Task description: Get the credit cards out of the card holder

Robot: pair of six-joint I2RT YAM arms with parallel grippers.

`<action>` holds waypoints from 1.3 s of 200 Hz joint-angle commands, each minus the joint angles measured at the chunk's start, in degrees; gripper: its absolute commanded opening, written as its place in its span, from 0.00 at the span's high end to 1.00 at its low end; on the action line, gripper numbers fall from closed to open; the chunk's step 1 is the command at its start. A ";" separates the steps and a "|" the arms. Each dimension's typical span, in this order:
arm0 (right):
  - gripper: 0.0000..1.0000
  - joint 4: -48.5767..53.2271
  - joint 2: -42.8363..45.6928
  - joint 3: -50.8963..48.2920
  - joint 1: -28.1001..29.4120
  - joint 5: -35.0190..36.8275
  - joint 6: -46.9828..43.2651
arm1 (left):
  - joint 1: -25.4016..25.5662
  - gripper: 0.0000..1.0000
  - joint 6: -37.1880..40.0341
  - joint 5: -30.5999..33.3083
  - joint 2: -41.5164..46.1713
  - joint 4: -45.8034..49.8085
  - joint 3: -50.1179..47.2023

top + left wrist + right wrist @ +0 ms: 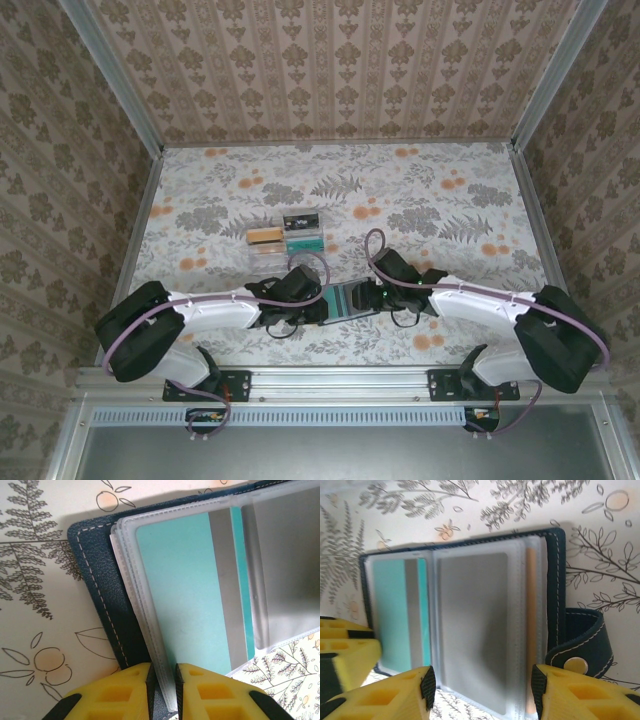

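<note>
Navy holder (347,300) lies open at the tabletop's (450,200) near edge, midway. Left gripper (162,690) clamps its sleeves; right gripper (482,685) stands apart over the right page. Best pinch the tan card (531,625) alone, pulling straight.

From above the card holder (350,300) is half covered up, and the clear box (287,240) contents are too tiny to read (orange, teal blobs).

The clear sleeves (141,590) of the card holder (95,580) are clamped by the left gripper (162,685); a teal credit card (185,590) is kept in the top sleeve.
</note>
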State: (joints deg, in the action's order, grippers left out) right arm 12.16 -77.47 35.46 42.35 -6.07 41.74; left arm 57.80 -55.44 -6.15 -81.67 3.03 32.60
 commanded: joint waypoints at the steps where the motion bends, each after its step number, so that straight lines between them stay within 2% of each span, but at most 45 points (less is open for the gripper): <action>1: 0.44 -0.08 -1.50 -0.92 -0.39 -0.45 -1.13 | 0.63 0.79 -0.38 0.48 -0.51 0.42 -0.03; 30: 0.43 -2.01 -3.26 -1.01 -0.36 -2.60 -1.13 | 0.71 0.79 -0.35 0.43 -0.59 0.40 0.09; 72: 0.44 -8.48 -2.97 -0.92 -0.07 -11.71 0.74 | 0.75 0.79 -0.30 0.33 -0.81 0.14 0.09; 106: 0.44 -10.99 0.60 -0.76 0.05 -14.28 2.25 | 0.77 0.79 -0.18 0.20 -0.84 0.15 0.18; 144: 0.44 -13.35 -0.71 -0.13 0.53 -16.69 3.87 | 0.74 0.79 -0.06 0.25 -0.86 0.12 0.16; 212: 0.44 -17.49 -8.53 3.47 3.57 -18.60 6.02 | 0.56 0.79 -0.61 1.55 2.57 2.15 -0.46; 235: 0.44 -15.68 -7.51 3.54 3.48 -17.31 5.11 | 0.10 0.79 -0.63 2.66 5.83 4.31 -1.02; 260: 0.44 -10.34 -4.33 3.52 3.10 -12.75 2.49 | -0.48 0.79 -0.71 4.24 10.37 7.75 -1.73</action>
State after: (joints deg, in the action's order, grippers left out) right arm -2.90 -85.01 37.56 45.63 -22.44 46.41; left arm 57.98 -55.51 -4.40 -75.83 6.55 31.73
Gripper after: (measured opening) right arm 0.557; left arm 0.211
